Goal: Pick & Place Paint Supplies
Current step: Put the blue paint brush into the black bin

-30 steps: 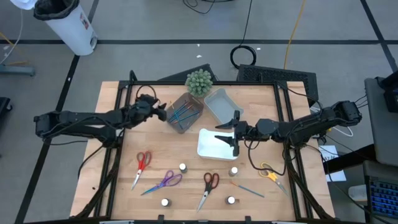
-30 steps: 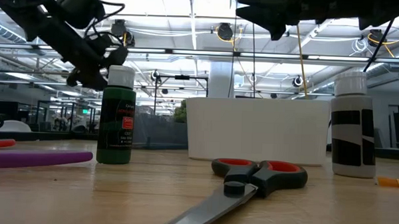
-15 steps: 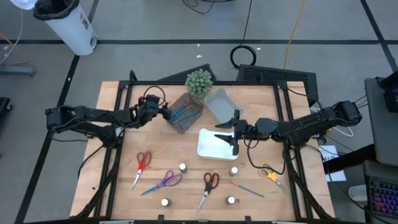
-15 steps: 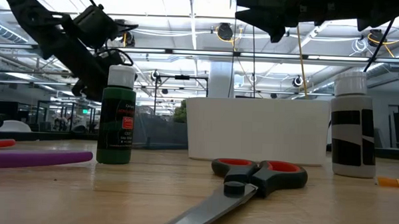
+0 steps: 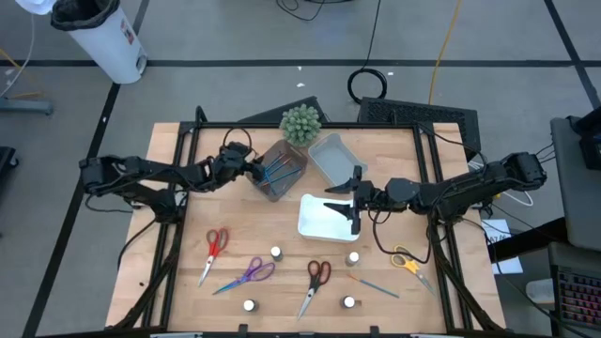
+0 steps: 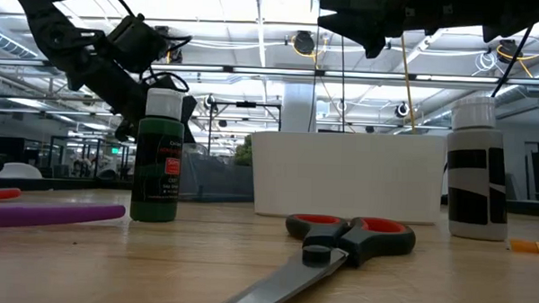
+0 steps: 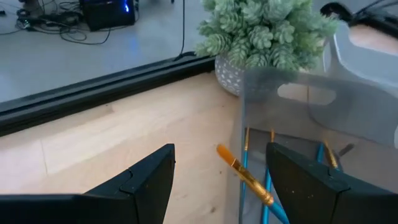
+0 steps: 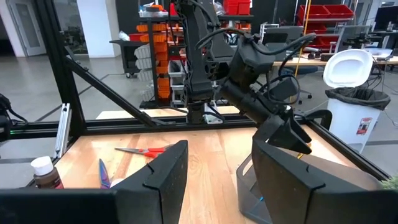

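While the left end effector [image 5: 252,169], fingers parted and gripping nothing, is hanging beside the brown rectangular tray [image 5: 285,185] holding blue-handled brushes [image 7: 268,185], the right end effector [image 5: 354,199], likewise open, is hovering over the empty white tray [image 5: 311,225].

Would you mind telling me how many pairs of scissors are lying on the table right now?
4, all along the front: red scissors at left, purple scissors next, red-and-black scissors in the middle, yellow scissors at right. None appears hidden.
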Action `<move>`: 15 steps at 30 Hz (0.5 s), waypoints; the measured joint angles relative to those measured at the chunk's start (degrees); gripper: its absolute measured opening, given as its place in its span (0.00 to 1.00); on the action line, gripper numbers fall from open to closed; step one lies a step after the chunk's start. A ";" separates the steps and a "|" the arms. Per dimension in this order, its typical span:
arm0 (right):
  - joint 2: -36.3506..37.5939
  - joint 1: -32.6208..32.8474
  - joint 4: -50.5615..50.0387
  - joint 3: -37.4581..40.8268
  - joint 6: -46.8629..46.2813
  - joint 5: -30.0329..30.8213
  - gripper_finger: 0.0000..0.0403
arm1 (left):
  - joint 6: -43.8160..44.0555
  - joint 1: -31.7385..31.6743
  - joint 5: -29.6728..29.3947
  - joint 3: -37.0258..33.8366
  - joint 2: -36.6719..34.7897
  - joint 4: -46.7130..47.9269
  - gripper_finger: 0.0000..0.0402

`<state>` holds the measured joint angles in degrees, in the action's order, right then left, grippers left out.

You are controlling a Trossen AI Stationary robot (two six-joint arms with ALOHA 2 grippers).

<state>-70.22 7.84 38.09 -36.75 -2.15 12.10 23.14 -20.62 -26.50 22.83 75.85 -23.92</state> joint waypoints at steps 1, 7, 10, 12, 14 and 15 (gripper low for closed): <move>0.00 0.00 0.00 0.00 -0.01 0.00 0.42 | -0.62 0.02 0.00 -0.02 -0.01 -0.05 0.64; 0.00 0.00 -0.22 0.00 0.14 0.02 0.42 | -0.01 0.00 -2.02 -0.01 -0.24 -0.74 0.64; 0.00 0.00 -0.24 0.00 1.00 0.02 0.42 | 2.26 -0.04 2.15 -0.02 -0.29 -5.31 0.64; 0.00 0.00 -0.22 0.00 1.20 0.02 0.42 | 2.55 0.02 7.00 0.00 -0.31 -8.13 0.64; 0.00 0.00 -0.24 0.00 1.06 0.02 0.42 | 3.22 0.02 10.85 0.00 -0.33 -9.76 0.64; 0.00 0.00 -0.24 0.00 0.91 0.02 0.42 | 4.06 0.02 11.93 0.00 -0.33 -9.91 0.64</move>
<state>-70.22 7.84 37.85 -36.75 -1.24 12.12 27.20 -20.60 -14.57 22.83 75.53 -33.82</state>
